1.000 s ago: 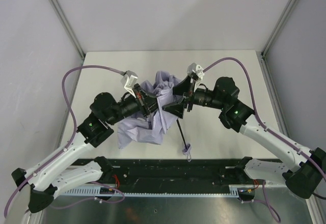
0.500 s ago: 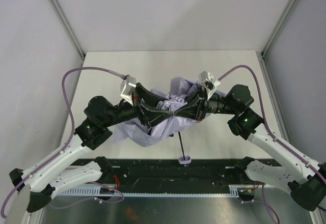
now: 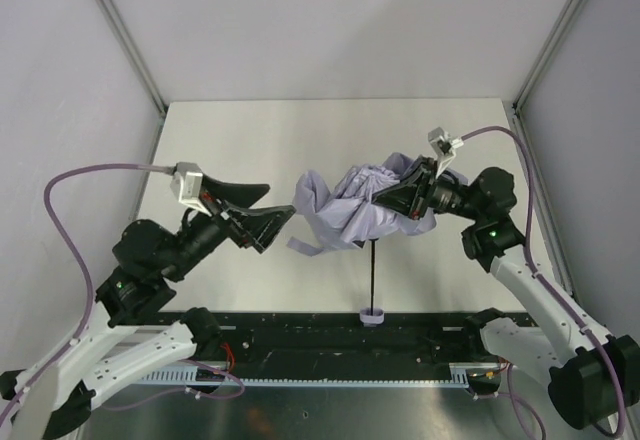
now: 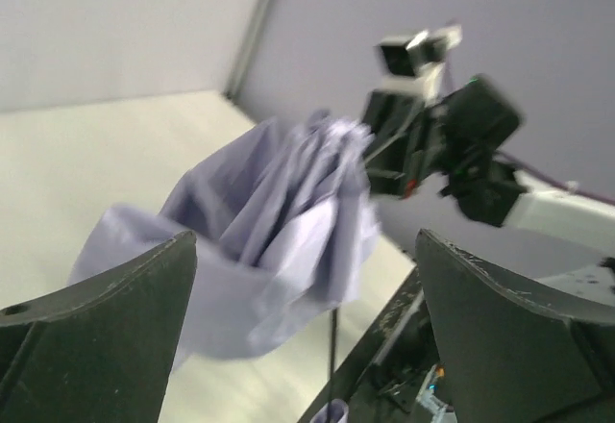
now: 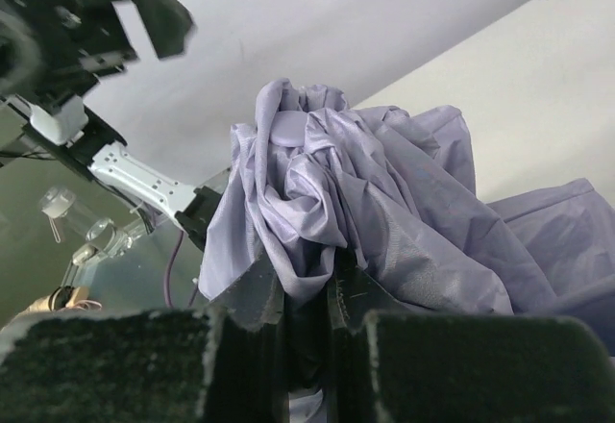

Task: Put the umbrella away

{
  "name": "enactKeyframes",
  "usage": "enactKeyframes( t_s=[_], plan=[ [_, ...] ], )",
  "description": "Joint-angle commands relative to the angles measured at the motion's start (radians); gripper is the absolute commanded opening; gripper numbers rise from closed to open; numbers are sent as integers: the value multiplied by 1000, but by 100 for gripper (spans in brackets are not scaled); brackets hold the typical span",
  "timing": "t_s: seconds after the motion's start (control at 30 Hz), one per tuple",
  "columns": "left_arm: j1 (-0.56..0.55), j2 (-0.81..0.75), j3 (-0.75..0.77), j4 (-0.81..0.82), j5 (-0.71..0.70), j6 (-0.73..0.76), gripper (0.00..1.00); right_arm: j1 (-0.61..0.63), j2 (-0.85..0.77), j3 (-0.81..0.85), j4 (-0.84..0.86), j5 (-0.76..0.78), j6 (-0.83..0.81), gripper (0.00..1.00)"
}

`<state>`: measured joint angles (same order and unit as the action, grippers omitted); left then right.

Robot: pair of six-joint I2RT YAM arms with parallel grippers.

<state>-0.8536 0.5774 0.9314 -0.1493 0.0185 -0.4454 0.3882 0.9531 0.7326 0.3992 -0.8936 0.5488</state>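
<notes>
The left gripper (image 3: 272, 210) has just let go of the umbrella (image 3: 345, 210) and swung back, jaws wide apart. The right gripper (image 3: 395, 198), open a moment ago, is now clamped on bunched canopy cloth, holding it above the desk (image 3: 250, 140) with the shaft (image 3: 371, 275) hanging down. A handover, I'd say; nothing is stowed yet. The fabric buries the right fingertips, and I can't tell whether the handle (image 3: 372, 314) touches the desk.

left hand (image 3: 279, 203): jaws wide, aloft, clear of umbrella (image 3: 345, 212) | right hand (image 3: 384, 200): aloft, clamped on umbrella
</notes>
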Motion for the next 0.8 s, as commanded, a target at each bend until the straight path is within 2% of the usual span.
enactKeyframes(
  t_s=[0.0,0.23,0.47,0.57,0.63,0.7,0.73,0.77],
  plan=[
    [6,-6,-92,-155,-160,-15,99,-69,-33,17,207,-136,114,0],
    [20,-27,-150,-109,-123,40,99,-151,-68,17,312,-373,193,0],
    [28,-84,-227,-27,-64,69,99,-151,-116,17,373,-441,265,0],
    [32,-86,-268,78,86,77,99,-139,-119,17,394,-440,283,0],
    [33,-34,-264,127,193,72,99,-124,-112,17,422,-438,301,0],
    [33,41,-234,139,239,63,99,-109,-101,17,457,-431,323,0],
    [33,77,-218,141,254,56,97,-102,-95,18,476,-427,336,0],
    [33,106,-206,171,286,48,90,-97,-89,19,489,-422,344,0]
  ],
)
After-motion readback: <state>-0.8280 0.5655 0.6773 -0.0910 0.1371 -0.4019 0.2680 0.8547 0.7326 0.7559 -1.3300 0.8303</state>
